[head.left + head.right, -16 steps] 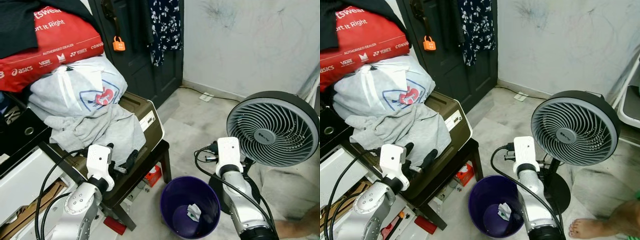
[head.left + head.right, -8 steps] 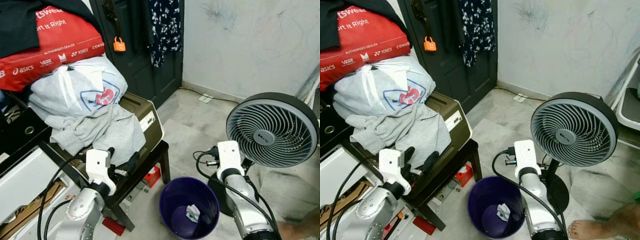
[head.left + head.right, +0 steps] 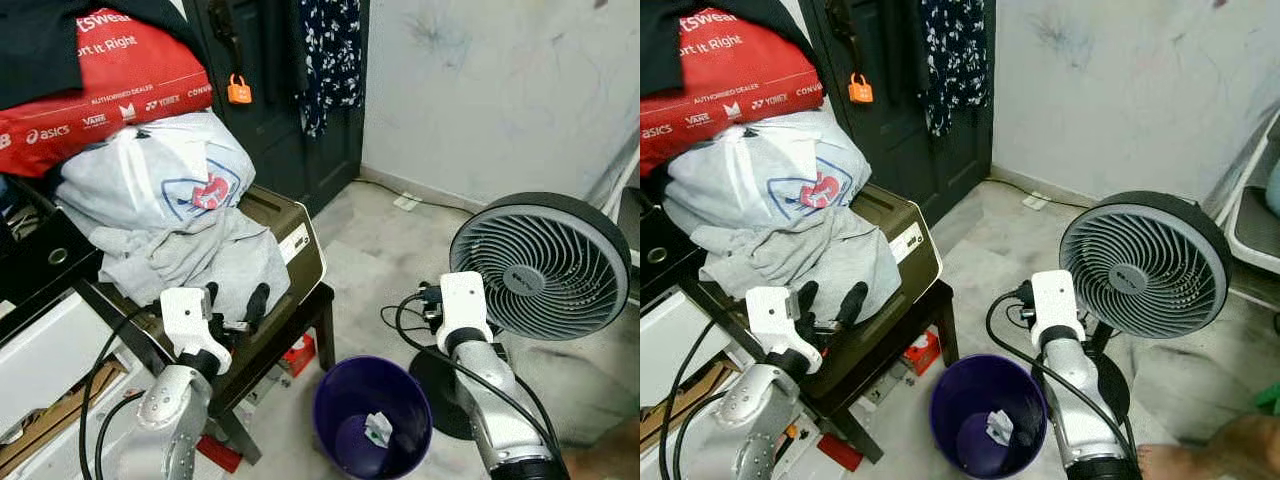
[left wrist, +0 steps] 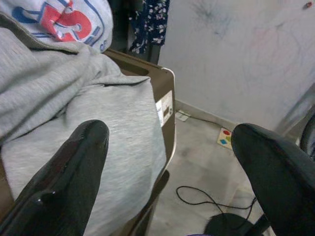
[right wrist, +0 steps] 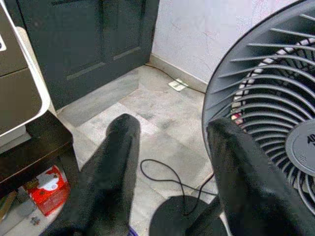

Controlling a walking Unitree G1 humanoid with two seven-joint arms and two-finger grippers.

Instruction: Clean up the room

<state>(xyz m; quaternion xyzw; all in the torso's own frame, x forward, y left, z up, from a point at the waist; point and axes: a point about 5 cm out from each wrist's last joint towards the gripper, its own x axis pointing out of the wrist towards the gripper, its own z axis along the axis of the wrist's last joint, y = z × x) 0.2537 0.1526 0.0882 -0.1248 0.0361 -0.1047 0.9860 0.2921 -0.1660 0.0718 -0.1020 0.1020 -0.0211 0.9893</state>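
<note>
1. The left end effector (image 3: 233, 302), fingers spread and holding nothing, points at the grey shirt (image 3: 215, 262) draped over the printer (image 3: 300, 240).
2. The right end effector (image 5: 170, 162), also open and unladen, hangs beside the fan (image 3: 540, 265), to the right of the purple bin (image 3: 372, 415).

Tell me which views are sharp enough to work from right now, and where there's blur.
Left eye view: evenly lit, sharp on the grey sweatshirt and purple bin. Left wrist view: the sweatshirt reads clearly, the near black fingers are soft. Right wrist view: fan grille crisp, fingers blurred.
</note>
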